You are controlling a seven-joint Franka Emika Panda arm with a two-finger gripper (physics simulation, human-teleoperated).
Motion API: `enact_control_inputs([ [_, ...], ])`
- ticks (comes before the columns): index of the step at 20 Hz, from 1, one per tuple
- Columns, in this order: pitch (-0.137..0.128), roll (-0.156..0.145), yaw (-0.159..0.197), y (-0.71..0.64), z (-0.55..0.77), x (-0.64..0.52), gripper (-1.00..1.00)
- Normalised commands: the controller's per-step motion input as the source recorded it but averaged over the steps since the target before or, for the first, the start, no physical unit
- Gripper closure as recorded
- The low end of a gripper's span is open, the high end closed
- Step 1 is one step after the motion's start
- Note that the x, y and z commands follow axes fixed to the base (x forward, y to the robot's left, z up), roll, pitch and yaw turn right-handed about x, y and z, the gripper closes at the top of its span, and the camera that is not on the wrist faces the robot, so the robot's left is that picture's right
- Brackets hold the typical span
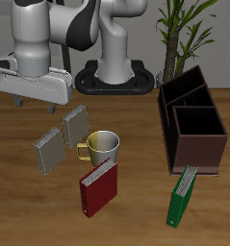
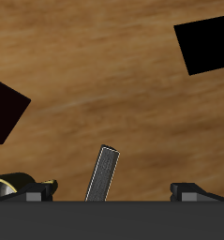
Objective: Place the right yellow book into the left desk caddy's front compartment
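While the gripper (image 1: 35,104) hangs above the table with its two fingers spread wide and nothing between them, the right yellow book (image 1: 47,151) stands on the wood below it and a little nearer the table's front edge, so the coming move is judged to be mostly a descent with a short reach forward. That book stands on edge with its broad face tilted, its long axis running slantwise across the table rather than square to the gripper, which suggests the wrist must turn before closing. In the wrist view the open gripper (image 2: 113,192) has a thin book edge (image 2: 104,173) showing between its fingertips, slanted against the line joining them; which of the two alike books this is cannot be told. Just beyond the target stands its twin (image 1: 75,123), then the mug (image 1: 103,146) and the red book (image 1: 97,188). Well apart, across the table, sits the left desk caddy (image 1: 167,115), whose front compartment (image 1: 197,123) is probably the well nearer the table's front edge.
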Motion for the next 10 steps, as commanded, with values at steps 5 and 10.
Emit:
enact_control_inputs([
  [5,-0.008,-0.032,-0.036,-0.06,-0.27,0.02,-1.00],
  [10,-0.016,-0.024,-0.070,-0.10,-0.25,0.01,-1.00],
])
